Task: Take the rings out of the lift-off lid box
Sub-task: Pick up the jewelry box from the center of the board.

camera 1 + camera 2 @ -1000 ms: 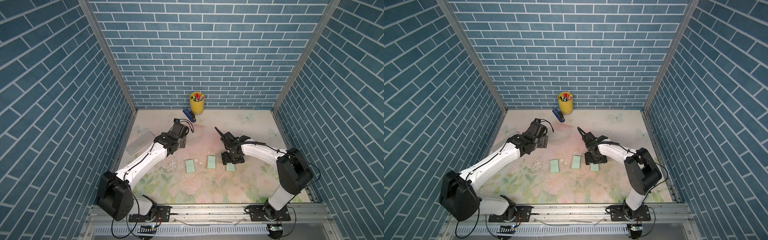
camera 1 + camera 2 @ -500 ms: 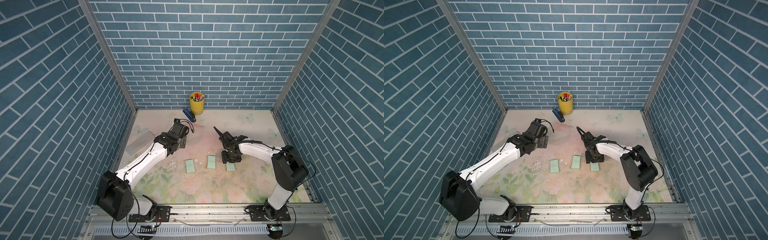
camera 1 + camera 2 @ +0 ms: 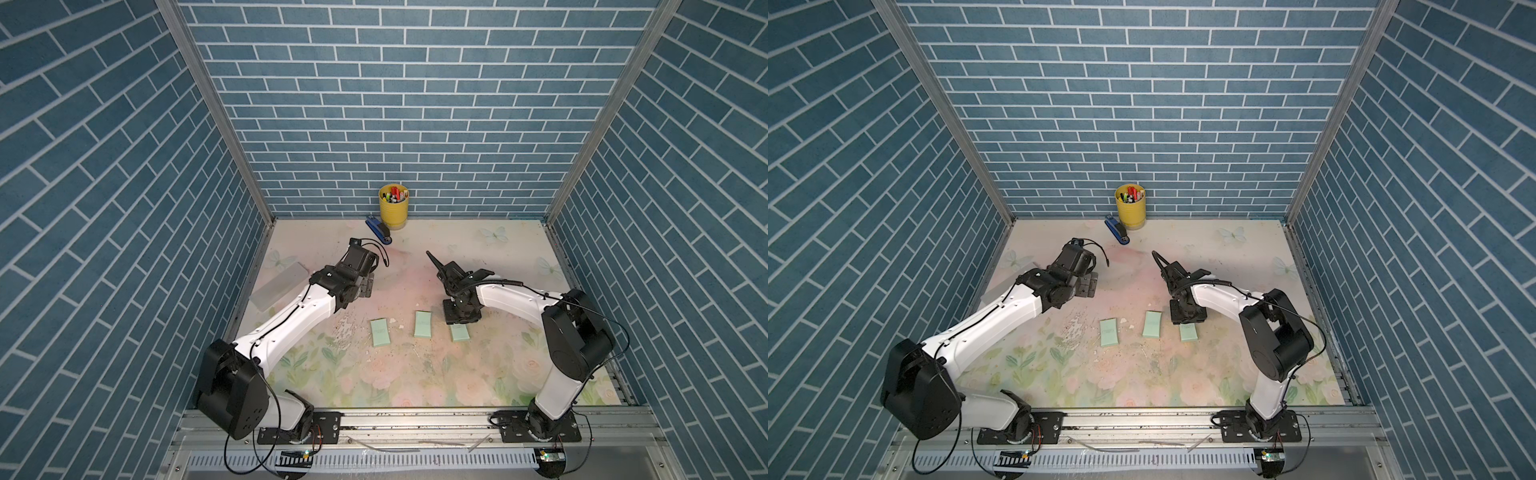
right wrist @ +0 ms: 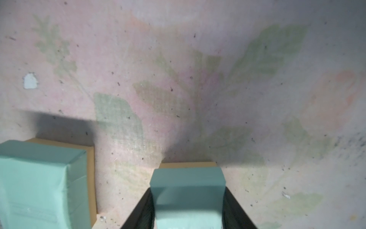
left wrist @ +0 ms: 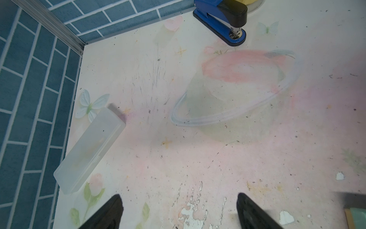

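One frosted plastic case (image 5: 89, 150), long and flat, lies by the left wall. Beside it the left arm stretches low and forward, its left end effector (image 5: 178, 196) spread wide above the worn floral surface (image 3: 415, 374). Three mint-green boxes (image 3: 380, 332) sit in a row, lids on, rings hidden. The right arm bends steeply down, and the right end effector (image 4: 188, 190) pinches the right-hand box (image 3: 459, 333) by its paper-wrapped lid above a tan cardboard base.
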Available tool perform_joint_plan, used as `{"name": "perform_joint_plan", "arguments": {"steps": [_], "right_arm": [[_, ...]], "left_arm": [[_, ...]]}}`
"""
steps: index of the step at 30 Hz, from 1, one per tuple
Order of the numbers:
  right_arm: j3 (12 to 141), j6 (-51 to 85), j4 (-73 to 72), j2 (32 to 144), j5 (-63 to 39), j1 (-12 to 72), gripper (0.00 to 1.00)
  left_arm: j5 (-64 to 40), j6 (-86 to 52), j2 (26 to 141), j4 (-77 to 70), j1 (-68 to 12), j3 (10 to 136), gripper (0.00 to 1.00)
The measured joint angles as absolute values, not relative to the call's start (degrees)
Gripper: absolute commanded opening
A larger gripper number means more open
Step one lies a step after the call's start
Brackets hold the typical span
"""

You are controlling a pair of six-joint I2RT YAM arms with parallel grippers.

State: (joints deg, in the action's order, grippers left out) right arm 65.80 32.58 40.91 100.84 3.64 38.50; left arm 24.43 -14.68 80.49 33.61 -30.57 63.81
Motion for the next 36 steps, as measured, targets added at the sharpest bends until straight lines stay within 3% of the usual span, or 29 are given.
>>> {"name": "perform_joint_plan", "arguments": {"steps": [21, 36], "right_arm": [[65.8, 32.01, 40.49, 100.97, 3.25, 38.35, 0.55], [65.82, 31.05, 40.64, 100.79, 2.85, 38.22, 0.44]], "left_arm": [[24.16, -14.72, 80.49, 34.0, -30.57, 63.81, 0.91], [24.1, -14.7, 80.49, 34.02, -30.57, 63.81, 0.91]]}}
